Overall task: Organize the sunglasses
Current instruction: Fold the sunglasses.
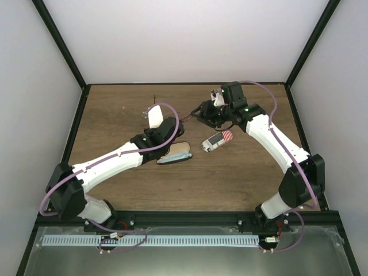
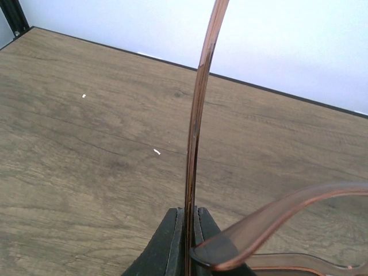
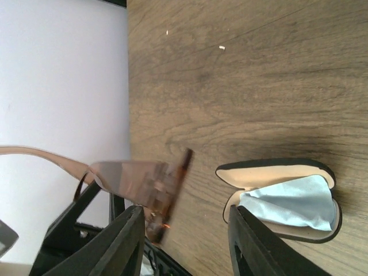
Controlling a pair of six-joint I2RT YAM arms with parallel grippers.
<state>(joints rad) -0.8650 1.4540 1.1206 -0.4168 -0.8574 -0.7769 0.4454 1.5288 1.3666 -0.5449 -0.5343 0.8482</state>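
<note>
Nearest your arm bases, the open glasses case point(image 1: 175, 153) lay on the wooden table point(image 1: 109, 115). It was black outside and tan inside, with a light blue cloth point(image 3: 293, 201) crumpled in one shell. Just beside it, a little farther out on your right, lay the red-and-white striped case point(image 1: 217, 141); any lettering on it was too small to read. Beyond the cases, your left gripper point(image 2: 187, 217) had its fingers point(image 2: 172, 244) pressed together on one thin temple of the sunglasses point(image 2: 195, 132). That temple rose straight up out of the jaws, and the other temple curved across beside it. The sunglasses hung above the table between your two grippers. Your right gripper point(image 3: 184, 221) had its fingers point(image 3: 129, 241) spread wide, with the amber-brown frame's hinge end close to one of them. You could not tell whether that finger touched it.
</note>
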